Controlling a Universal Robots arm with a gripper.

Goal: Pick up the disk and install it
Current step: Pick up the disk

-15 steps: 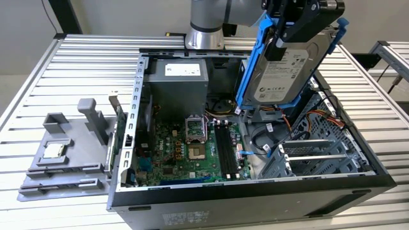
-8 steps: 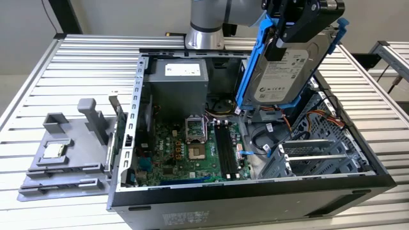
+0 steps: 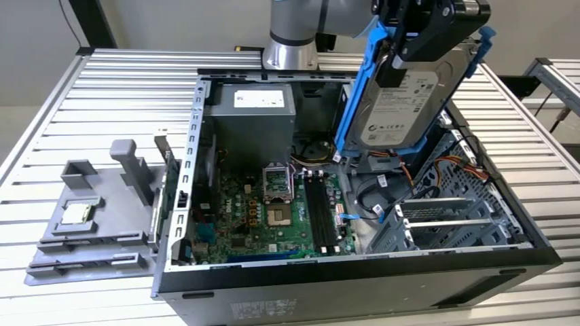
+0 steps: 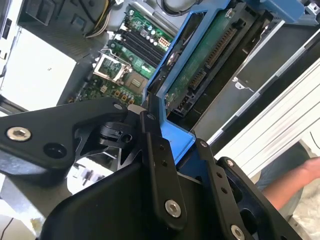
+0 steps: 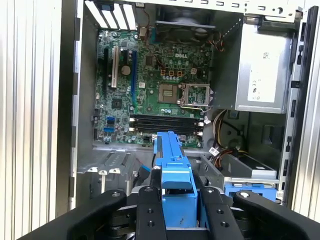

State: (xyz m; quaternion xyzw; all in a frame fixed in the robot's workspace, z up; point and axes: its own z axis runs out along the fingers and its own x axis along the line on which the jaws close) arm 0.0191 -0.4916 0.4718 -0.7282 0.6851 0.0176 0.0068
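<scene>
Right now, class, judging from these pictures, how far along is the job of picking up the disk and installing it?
Done: the disk is picked up. In hand: the gripper has its jaws shut on the disk's blue rail, holding it tilted on edge above the open computer case. Left: the disk is not yet seated inside the case.
</scene>
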